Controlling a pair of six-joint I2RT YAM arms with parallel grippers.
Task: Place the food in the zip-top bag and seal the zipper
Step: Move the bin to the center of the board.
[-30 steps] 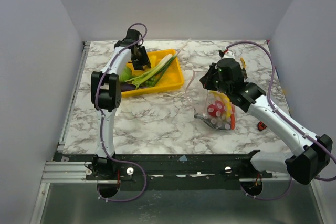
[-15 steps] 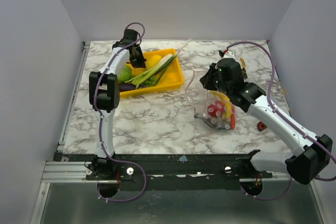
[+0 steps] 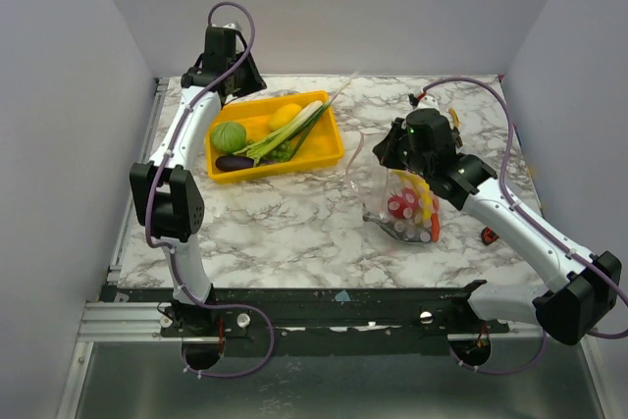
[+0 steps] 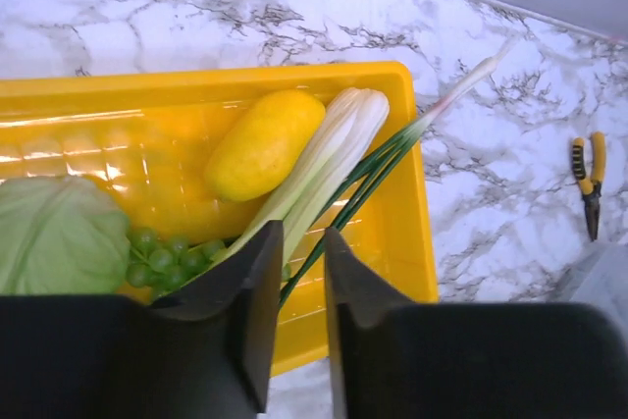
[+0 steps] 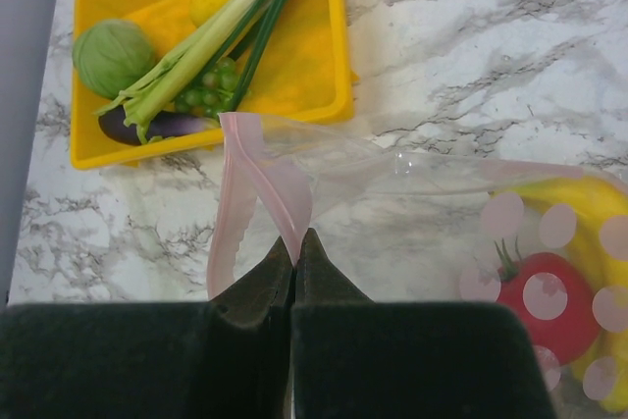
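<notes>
My left arm reaches high over the far left corner of the marble table point(image 3: 275, 228), wrist tipped down, and my left gripper point(image 4: 299, 237) hangs empty above the yellow tray point(image 4: 410, 203), its fingers parted by only a narrow slit. Below it in the tray lie the leeks point(image 4: 329, 159), a yellow fruit point(image 4: 263, 144), the cabbage point(image 4: 54, 233) and green grapes point(image 4: 162, 254). My right arm bends in from the right, and my right gripper point(image 5: 295, 240) is pinched closed on the pink zipper point(image 5: 235, 203) of the zip-top bag point(image 5: 412, 179), which sits just right of the tray with a red round fruit point(image 5: 535, 291) and banana point(image 5: 579, 198) inside.
</notes>
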